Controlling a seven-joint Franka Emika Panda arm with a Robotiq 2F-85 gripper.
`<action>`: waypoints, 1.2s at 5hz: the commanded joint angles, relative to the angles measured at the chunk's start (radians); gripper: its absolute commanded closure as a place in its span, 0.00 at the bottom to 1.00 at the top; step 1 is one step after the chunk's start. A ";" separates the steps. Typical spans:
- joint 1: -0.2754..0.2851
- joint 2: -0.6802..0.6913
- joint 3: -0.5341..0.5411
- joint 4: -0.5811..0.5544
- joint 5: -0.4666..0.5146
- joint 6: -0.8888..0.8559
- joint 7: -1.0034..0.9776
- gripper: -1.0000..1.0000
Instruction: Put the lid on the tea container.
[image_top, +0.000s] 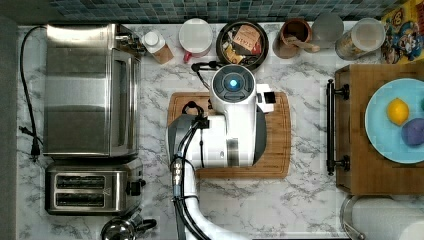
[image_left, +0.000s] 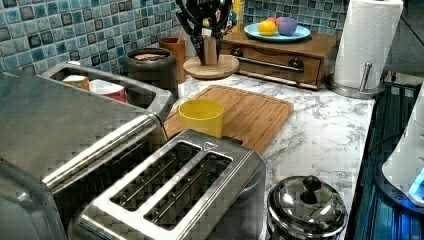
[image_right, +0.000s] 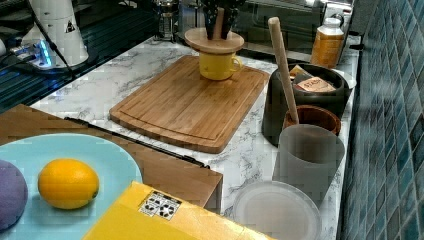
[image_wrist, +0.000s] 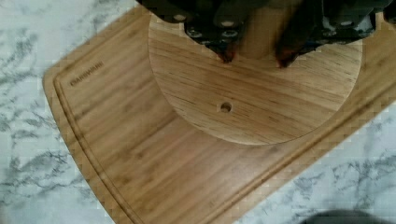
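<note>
Above the cutting board (image_wrist: 154, 163), the gripper (image_wrist: 254, 53) pinches the lid (image_wrist: 261, 100) by its upright knob.
Stiff, light wood, held centrally; the tea container (image_top: 242, 44) waits open.

You are seeing a yellow mug (image_left: 201, 116) sitting on the bamboo cutting board (image_left: 250, 116), a toaster (image_left: 175, 195) standing at the left view's near edge, and a paper towel roll (image_left: 367, 42) standing far right on the marble surface (image_left: 325, 135).
</note>
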 joint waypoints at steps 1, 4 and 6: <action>-0.019 -0.098 0.003 0.178 0.020 0.050 0.008 1.00; -0.011 -0.011 -0.006 0.376 0.003 0.057 0.051 1.00; -0.015 0.008 -0.008 0.454 0.035 0.108 0.043 1.00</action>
